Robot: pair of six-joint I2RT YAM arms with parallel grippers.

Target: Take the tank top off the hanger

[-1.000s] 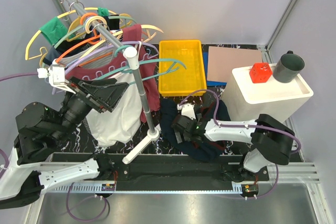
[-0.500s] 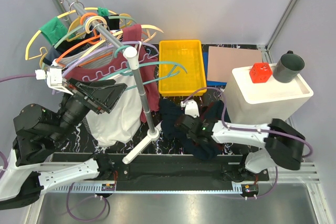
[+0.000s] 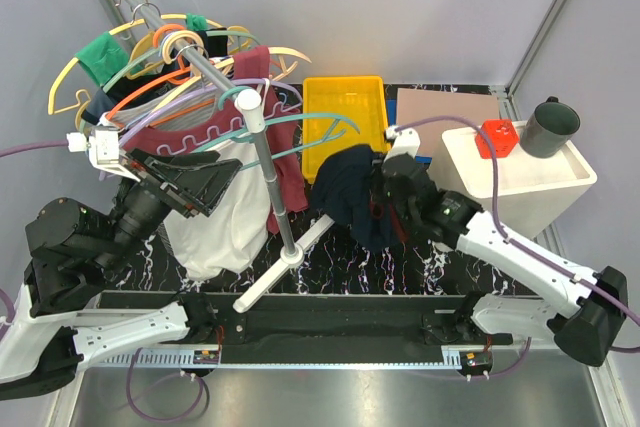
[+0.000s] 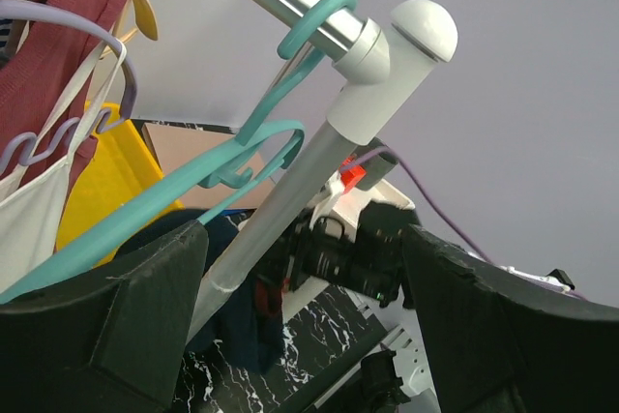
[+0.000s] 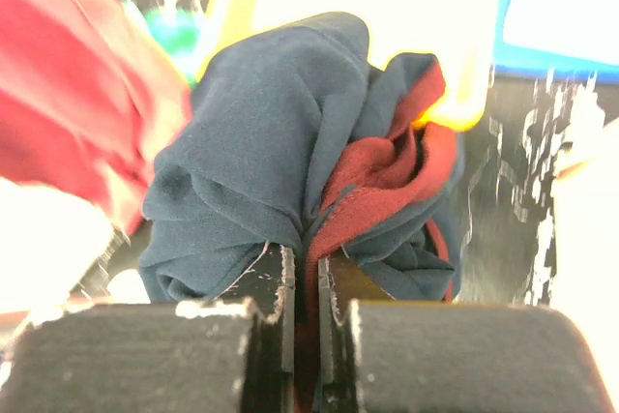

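Observation:
The tank top [image 3: 345, 192] is a bunched navy cloth with maroon trim, hanging in the air in front of the yellow tray. My right gripper [image 3: 385, 197] is shut on it; in the right wrist view the fingertips [image 5: 307, 263] pinch a fold of the navy and maroon cloth [image 5: 280, 132]. The teal hanger [image 3: 305, 125] hangs bare by its hook on the rail, its arms [image 4: 184, 191] running beside the white rack pole. My left gripper [image 3: 200, 182] stands open by the shirts on the left, its jaws [image 4: 305, 282] wide apart in front of the pole without touching it.
A white rack pole [image 3: 272, 182] rises from a base on the table. A maroon-and-white shirt [image 3: 215, 202], a green garment [image 3: 105, 55] and several coloured hangers crowd the rail. The yellow tray [image 3: 345, 127], a brown board [image 3: 445, 115], and a white box [image 3: 510, 175] carrying a red cube [image 3: 496, 137] and a dark cup [image 3: 553, 127] stand right.
My right gripper shut on the tank top lying on the table and lifted it up toward the yellow tray. The left arm barely shifted.

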